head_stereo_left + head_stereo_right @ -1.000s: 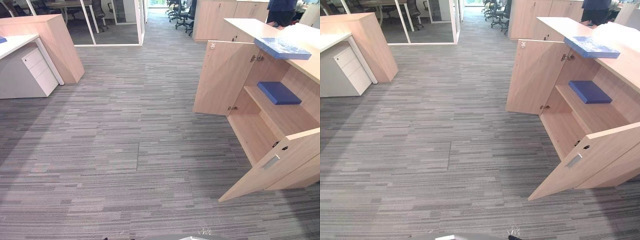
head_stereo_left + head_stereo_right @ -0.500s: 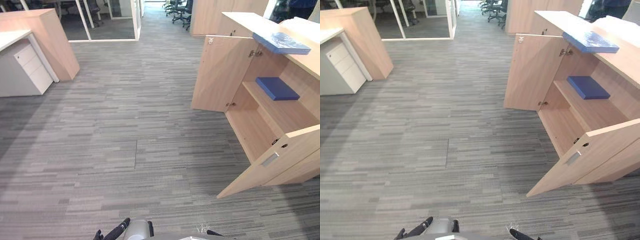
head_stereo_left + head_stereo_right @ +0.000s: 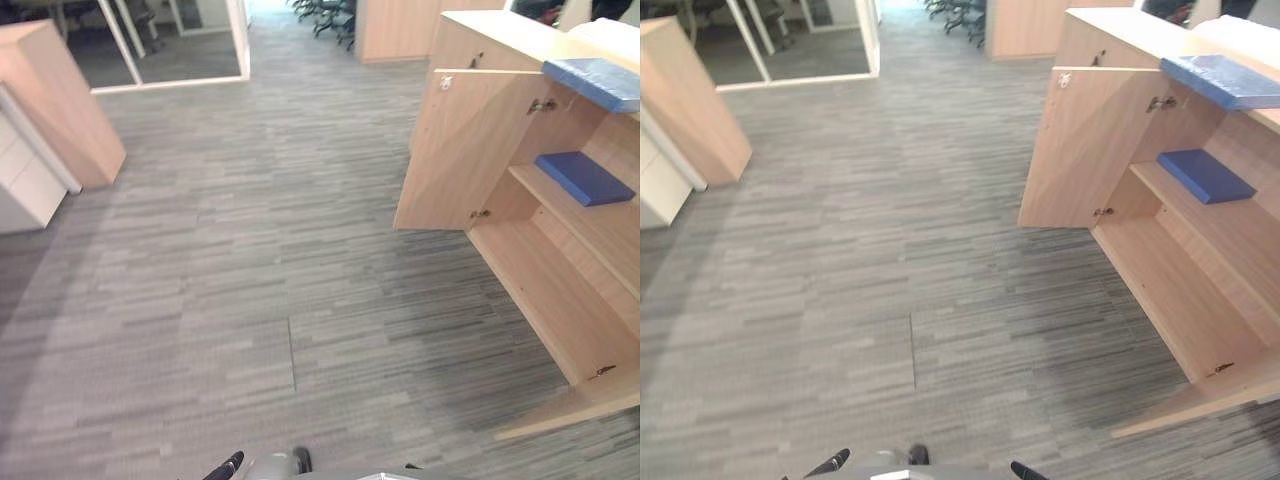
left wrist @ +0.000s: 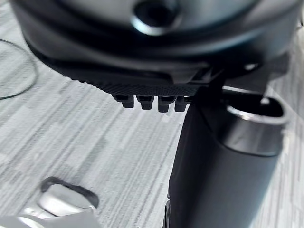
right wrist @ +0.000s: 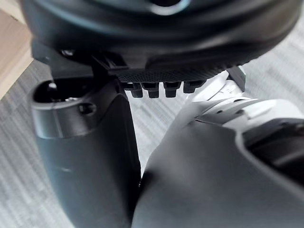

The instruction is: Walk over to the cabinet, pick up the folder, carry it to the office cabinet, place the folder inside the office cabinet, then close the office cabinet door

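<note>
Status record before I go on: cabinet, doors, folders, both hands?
office cabinet: to the robot's right, across the carpet
doors: far door and near door both open
top folder: blue, lying on the cabinet's top
inner folder: blue, flat on the shelf
left hand: open, holding nothing
right hand: open, holding nothing

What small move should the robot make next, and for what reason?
Probably a turn to the right and a step toward the open cabinet. The blue folder on its top and the second blue folder on its shelf both lie at the scene's right edge, far from the robot. The left hand and right hand hang open and empty over the carpet.
</note>
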### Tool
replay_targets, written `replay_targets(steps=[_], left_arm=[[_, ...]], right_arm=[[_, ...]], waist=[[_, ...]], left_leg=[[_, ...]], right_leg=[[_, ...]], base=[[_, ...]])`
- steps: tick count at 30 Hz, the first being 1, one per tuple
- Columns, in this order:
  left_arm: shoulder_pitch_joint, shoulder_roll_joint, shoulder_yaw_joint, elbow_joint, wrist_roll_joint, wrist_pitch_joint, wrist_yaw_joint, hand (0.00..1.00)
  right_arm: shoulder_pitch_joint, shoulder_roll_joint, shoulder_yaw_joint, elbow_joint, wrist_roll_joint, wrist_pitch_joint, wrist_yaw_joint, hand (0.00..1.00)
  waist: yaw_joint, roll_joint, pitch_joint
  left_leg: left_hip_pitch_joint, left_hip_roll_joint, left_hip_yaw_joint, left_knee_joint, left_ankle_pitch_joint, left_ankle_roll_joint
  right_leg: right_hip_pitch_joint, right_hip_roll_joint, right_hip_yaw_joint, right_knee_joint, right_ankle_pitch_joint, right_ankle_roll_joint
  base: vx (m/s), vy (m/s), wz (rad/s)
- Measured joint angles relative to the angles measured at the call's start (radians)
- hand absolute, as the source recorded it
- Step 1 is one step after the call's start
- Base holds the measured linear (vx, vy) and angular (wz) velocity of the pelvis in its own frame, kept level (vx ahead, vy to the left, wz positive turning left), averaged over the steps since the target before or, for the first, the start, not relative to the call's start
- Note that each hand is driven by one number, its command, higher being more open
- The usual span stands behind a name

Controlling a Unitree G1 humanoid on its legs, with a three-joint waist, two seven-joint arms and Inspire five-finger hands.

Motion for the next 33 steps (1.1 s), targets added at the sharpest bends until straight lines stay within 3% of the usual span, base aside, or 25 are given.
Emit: replay_targets(steps=[1,2,3,4,5,6,7,9,10,12,14,15,16,18,20,21,23,25,27,29,31,32,33], left_arm=[[0.000,0.001,-0.016,0.002,0.018,0.000,-0.001,1.00],[-0.011,-0.002,-0.042,0.011,0.027,0.000,-0.003,1.00],[-0.018,-0.003,-0.056,0.020,0.036,-0.001,-0.006,1.00],[-0.033,-0.004,-0.070,0.038,0.054,-0.002,-0.015,1.00],[-0.048,0.001,-0.073,0.040,0.056,-0.002,-0.025,1.00],[-0.055,0.004,-0.073,0.041,0.060,-0.002,-0.025,1.00],[-0.068,0.012,-0.074,0.055,0.068,0.000,-0.025,1.00],[-0.074,0.018,-0.072,0.058,0.076,-0.004,-0.023,1.00],[-0.083,0.019,-0.071,0.057,0.078,-0.002,-0.019,1.00],[-0.089,0.019,-0.070,0.062,0.096,0.000,-0.017,1.00],[-0.094,0.014,-0.071,0.070,0.107,0.007,-0.018,1.00],[-0.099,0.009,-0.067,0.076,0.115,0.011,-0.018,1.00],[-0.096,0.002,-0.051,0.080,0.117,0.019,-0.021,1.00],[-0.097,-0.011,0.010,0.068,0.117,0.023,-0.022,1.00],[-0.071,-0.061,0.110,0.022,0.109,0.022,-0.020,1.00],[-0.063,-0.083,0.138,0.013,0.086,0.022,-0.021,1.00],[-0.055,-0.083,0.146,0.011,0.049,0.023,-0.022,1.00],[-0.048,-0.083,0.145,-0.006,0.028,0.020,-0.022,1.00],[-0.049,-0.082,0.144,-0.023,0.010,0.019,-0.023,1.00],[-0.049,-0.086,0.145,-0.035,-0.005,0.018,-0.020,1.00],[-0.053,-0.091,0.144,-0.042,-0.005,0.017,-0.017,1.00],[-0.050,-0.101,0.144,-0.041,-0.004,0.013,-0.012,1.00],[-0.046,-0.107,0.144,-0.040,-0.005,0.012,-0.009,1.00]], right_arm=[[-0.021,-0.013,0.009,-0.023,0.002,-0.002,0.006,1.00],[-0.035,-0.028,0.013,-0.041,0.007,-0.008,0.005,1.00],[-0.037,-0.034,0.022,-0.048,0.008,-0.013,0.002,1.00],[-0.046,-0.037,0.039,-0.055,0.017,-0.024,-0.006,1.00],[-0.060,-0.031,0.040,-0.063,0.039,-0.032,-0.011,1.00],[-0.064,-0.023,0.040,-0.065,0.046,-0.034,-0.011,1.00],[-0.064,-0.007,0.041,-0.071,0.058,-0.036,-0.011,1.00],[-0.064,0.015,0.039,-0.081,0.111,-0.039,-0.014,1.00],[-0.064,0.027,0.032,-0.084,0.121,-0.040,-0.018,1.00],[-0.061,0.034,0.015,-0.086,0.123,-0.043,-0.023,1.00],[-0.064,0.038,-0.034,-0.076,0.122,-0.041,-0.023,1.00],[-0.063,0.042,-0.045,-0.077,0.122,-0.041,-0.023,1.00],[-0.061,0.043,-0.056,-0.076,0.115,-0.040,-0.024,1.00],[-0.046,0.052,-0.062,-0.083,0.115,-0.032,-0.027,1.00],[-0.021,0.058,-0.063,-0.117,0.113,-0.036,-0.026,1.00],[-0.021,0.053,-0.072,-0.116,0.113,-0.033,-0.026,1.00],[-0.021,0.054,-0.080,-0.106,0.113,-0.023,-0.027,1.00],[-0.018,0.057,-0.078,-0.099,0.112,-0.014,-0.028,1.00],[-0.022,0.058,-0.077,-0.085,0.108,-0.007,-0.029,1.00],[-0.024,0.069,-0.078,-0.078,0.106,-0.003,-0.034,1.00],[-0.024,0.072,-0.071,-0.081,0.106,-0.003,-0.034,1.00],[-0.012,0.068,-0.054,-0.094,0.106,-0.014,-0.034,1.00],[-0.003,0.064,-0.040,-0.098,0.106,-0.018,-0.034,1.00]], waist=[[-0.007,0.021,0.013],[-0.025,0.046,0.018],[-0.028,0.058,0.019],[-0.027,0.078,0.020],[-0.028,0.069,0.042],[-0.029,0.072,0.055],[-0.032,0.062,0.062],[-0.034,0.050,0.072],[-0.032,0.046,0.074],[-0.030,0.041,0.082],[-0.030,0.050,0.075],[-0.033,0.061,0.077],[-0.032,0.073,0.072],[-0.033,0.068,0.070],[-0.018,0.094,0.067],[-0.001,0.116,0.068],[0.003,0.106,0.073],[0.010,0.092,0.077],[0.035,0.076,0.082],[0.051,0.049,0.095],[0.051,0.050,0.095],[0.051,0.069,0.083],[0.051,0.079,0.077]], left_leg=[[0.059,-0.015,0.021,-0.034,-0.008,0.010],[0.110,-0.012,0.019,-0.079,-0.008,0.011],[0.132,-0.008,0.017,-0.105,-0.007,0.013],[0.180,-0.006,0.019,-0.151,-0.003,0.018],[0.236,-0.005,0.025,-0.184,-0.001,0.020],[0.255,-0.004,0.026,-0.192,-0.001,0.019],[0.277,0.004,0.025,-0.199,-0.008,0.009],[0.308,0.020,0.026,-0.213,-0.021,-0.013],[0.341,0.029,0.033,-0.245,-0.034,-0.019],[0.380,0.050,0.036,-0.269,-0.063,-0.038],[0.412,0.097,0.046,-0.268,-0.101,-0.082],[0.419,0.120,0.050,-0.264,-0.102,-0.097],[0.417,0.155,0.051,-0.220,-0.108,-0.114],[0.352,0.218,0.047,0.030,-0.123,-0.137],[0.172,0.331,0.011,0.554,-0.047,-0.102],[0.094,0.366,-0.012,0.767,-0.049,-0.100],[0.013,0.372,-0.020,0.892,-0.061,-0.085],[-0.090,0.357,-0.023,0.862,-0.083,-0.071],[-0.158,0.313,-0.056,0.723,-0.120,-0.079],[-0.196,0.211,-0.163,0.431,-0.122,-0.094],[-0.199,0.161,-0.291,0.226,-0.084,-0.128],[-0.194,0.148,-0.424,0.076,-0.027,-0.146],[-0.195,0.153,-0.457,0.056,0.003,-0.157]], right_leg=[[-0.088,-0.036,-0.075,0.167,0.022,-0.072],[-0.141,-0.037,-0.191,0.262,-0.027,-0.077],[-0.166,-0.031,-0.247,0.285,-0.057,-0.072],[-0.197,-0.014,-0.341,0.283,-0.142,-0.039],[-0.204,0.027,-0.398,0.226,-0.222,0.011],[-0.205,0.054,-0.418,0.177,-0.251,0.031],[-0.203,0.112,-0.457,0.031,-0.285,0.058],[-0.211,0.177,-0.523,-0.181,-0.282,0.055],[-0.229,0.202,-0.549,-0.281,-0.266,0.035],[-0.224,0.208,-0.602,-0.331,-0.173,-0.018],[-0.214,0.251,-0.633,-0.305,-0.222,-0.069],[-0.201,0.274,-0.638,-0.315,-0.236,-0.067],[-0.167,0.324,-0.639,-0.353,-0.243,-0.075],[-0.095,0.386,-0.622,-0.426,-0.244,-0.083],[0.009,0.472,-0.535,-0.516,-0.244,-0.115],[0.059,0.511,-0.466,-0.542,-0.252,-0.128],[0.149,0.523,-0.383,-0.589,-0.256,-0.135],[0.224,0.519,-0.289,-0.644,-0.258,-0.132],[0.260,0.490,-0.217,-0.662,-0.265,-0.119],[0.307,0.428,-0.157,-0.665,-0.289,-0.071],[0.328,0.401,-0.131,-0.666,-0.310,-0.033],[0.345,0.388,-0.114,-0.664,-0.332,0.006],[0.355,0.387,-0.106,-0.664,-0.343,0.024]], base=[[0.33,0.280,-0.43],[0.31,0.257,-0.30],[0.32,0.206,-0.16],[0.33,0.148,-0.27],[0.41,0.111,-0.28],[0.32,0.027,-0.17],[0.29,-0.049,-0.02],[0.28,-0.094,-0.05],[0.24,-0.086,-0.15],[0.22,-0.112,-0.12],[0.32,-0.183,-0.13],[0.54,-0.311,-0.17],[0.59,-0.377,-0.32],[0.56,-0.359,-0.59],[0.55,-0.186,-1.34],[0.48,-0.026,-1.77],[0.42,0.018,-1.31],[0.48,0.048,-1.18],[0.49,0.140,-1.25],[0.41,0.200,-1.05],[0.40,0.256,-0.76],[0.47,0.340,-0.80],[0.59,0.439,-0.86]])
